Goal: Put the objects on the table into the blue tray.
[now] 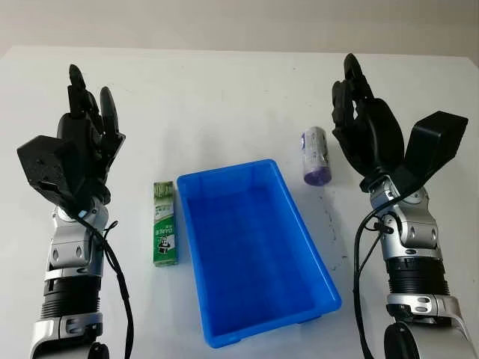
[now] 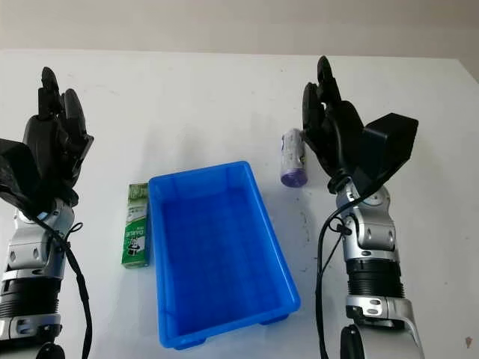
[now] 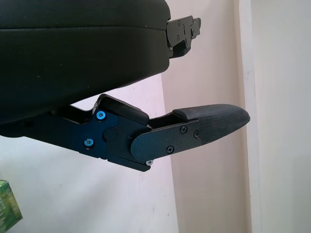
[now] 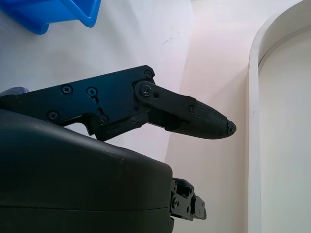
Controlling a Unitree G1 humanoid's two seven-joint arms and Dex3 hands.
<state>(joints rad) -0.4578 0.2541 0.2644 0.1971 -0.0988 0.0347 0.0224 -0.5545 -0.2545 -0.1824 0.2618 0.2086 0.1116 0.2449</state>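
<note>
Since the blue tray (image 1: 254, 247) sits nearest, in the middle of the white counter (image 1: 224, 97), with nothing inside it, the task looks barely begun: both objects remain outside. Just left of the tray, close beside its left wall, a green box (image 1: 164, 223) lies flat on the counter. Farther back and to the right, apart from the tray's far right corner, a purple-and-white roll (image 1: 315, 155) lies on its side. The left hand (image 1: 88, 134) is raised above the counter at the left, open and holding nothing; the right hand (image 1: 364, 127) is raised just right of the roll, likewise open and empty. Both pickups are left to do
</note>
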